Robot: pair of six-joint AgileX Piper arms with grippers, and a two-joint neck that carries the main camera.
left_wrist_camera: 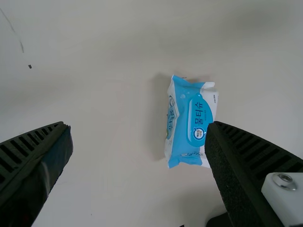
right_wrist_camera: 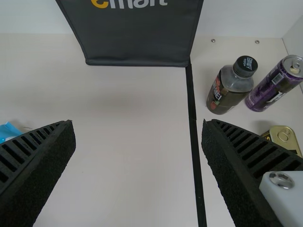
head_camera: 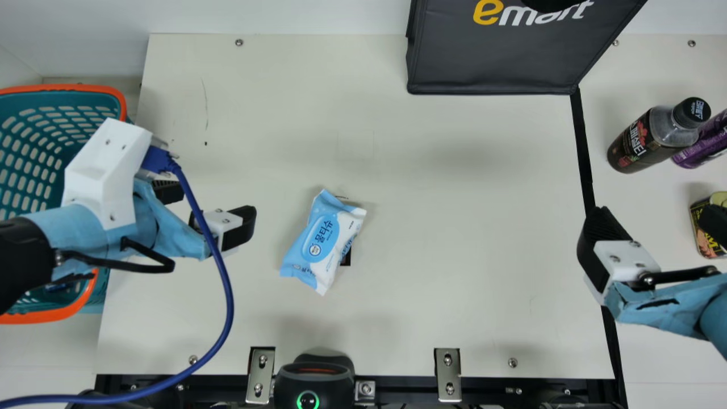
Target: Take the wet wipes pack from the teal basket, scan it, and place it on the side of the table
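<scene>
Wet wipes pack (head_camera: 325, 241), a soft blue-and-white plastic pouch with a blue oval label, lies label up and aslant on the cream surface (head_camera: 454, 227), between the two arms and nearer the left one. A small black patch shows at its edge. The left end effector (head_camera: 204, 210), with black ribbed fingers on a blue-covered arm, hangs near the pack without touching it; its fingers are spread, with nothing gripped. In the left wrist view, one finger overlaps the edge of the pack. The right end effector (head_camera: 659, 228) is over the right part of the surface, well apart from the pack, its fingers also spread around nothing. Behind the left arm sits a teal perforated plastic basket with an orange rim (head_camera: 108, 94), partly hidden by that arm. A thick blue cable (head_camera: 228, 295) curves down from the arm's white housing. At the front edge, near two metal brackets, stands a rounded black device (head_camera: 315, 378) with a glowing green ring. A black bag (head_camera: 494, 57) is at the far side. Beyond a black strip (head_camera: 585, 153) on the right are a dark bottle (head_camera: 642, 139) with a black cap, a purple can (right_wrist_camera: 272, 89) beside it, and a gold-lidded tin (right_wrist_camera: 284, 136) with a pull ring.
</scene>
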